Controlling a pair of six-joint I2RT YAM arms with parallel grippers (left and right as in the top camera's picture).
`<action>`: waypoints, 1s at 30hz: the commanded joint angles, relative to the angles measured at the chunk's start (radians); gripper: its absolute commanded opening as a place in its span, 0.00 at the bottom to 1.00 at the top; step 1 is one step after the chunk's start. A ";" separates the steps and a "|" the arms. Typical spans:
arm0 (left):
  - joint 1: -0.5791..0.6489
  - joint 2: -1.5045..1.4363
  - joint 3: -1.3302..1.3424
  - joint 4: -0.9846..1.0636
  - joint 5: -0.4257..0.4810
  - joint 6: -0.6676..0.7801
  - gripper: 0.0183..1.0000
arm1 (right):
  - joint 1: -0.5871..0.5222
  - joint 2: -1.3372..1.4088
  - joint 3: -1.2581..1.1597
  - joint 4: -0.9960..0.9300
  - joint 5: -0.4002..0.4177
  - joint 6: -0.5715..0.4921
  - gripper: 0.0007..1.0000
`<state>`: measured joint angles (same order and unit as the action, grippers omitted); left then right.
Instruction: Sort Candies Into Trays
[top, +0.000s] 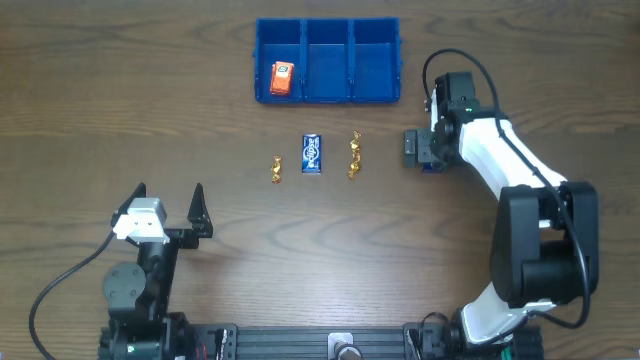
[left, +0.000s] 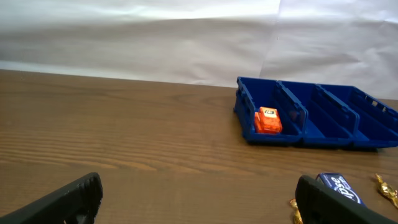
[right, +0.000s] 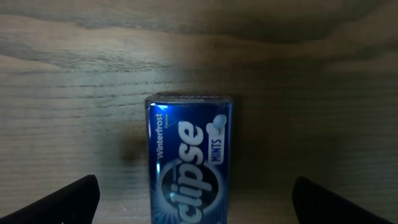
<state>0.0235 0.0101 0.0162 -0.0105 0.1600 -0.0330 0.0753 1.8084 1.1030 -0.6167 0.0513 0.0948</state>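
Observation:
A blue three-compartment tray (top: 328, 62) stands at the back of the table, with an orange candy (top: 282, 78) in its left compartment. Below it lie a blue mint box (top: 312, 153), a gold-wrapped candy (top: 277, 168) and more gold candies (top: 354, 156). My right gripper (top: 418, 149) hangs to the right of these, pointing down and open. A second blue mint box (right: 189, 158) lies flat on the wood between its fingers, touching neither. My left gripper (top: 168, 203) is open and holds nothing near the front left. Its wrist view shows the tray (left: 323, 127) and the orange candy (left: 268, 120).
Bare wooden tabletop (top: 120, 110) spreads to the left and in front of the candies. The tray's middle and right compartments (top: 352, 60) hold nothing. A white wall (left: 137, 37) rises behind the table's far edge.

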 joint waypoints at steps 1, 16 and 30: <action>0.002 -0.006 -0.011 -0.049 0.040 -0.012 1.00 | 0.005 0.046 0.018 0.016 0.013 0.010 1.00; 0.002 -0.006 -0.011 -0.049 0.040 -0.012 1.00 | 0.005 0.051 0.016 0.026 -0.009 0.010 0.66; 0.002 -0.006 -0.011 -0.049 0.040 -0.012 1.00 | 0.003 0.051 0.015 0.026 -0.027 0.014 0.33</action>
<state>0.0235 0.0101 0.0166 -0.0109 0.1600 -0.0330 0.0765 1.8492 1.1034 -0.5926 0.0338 0.1051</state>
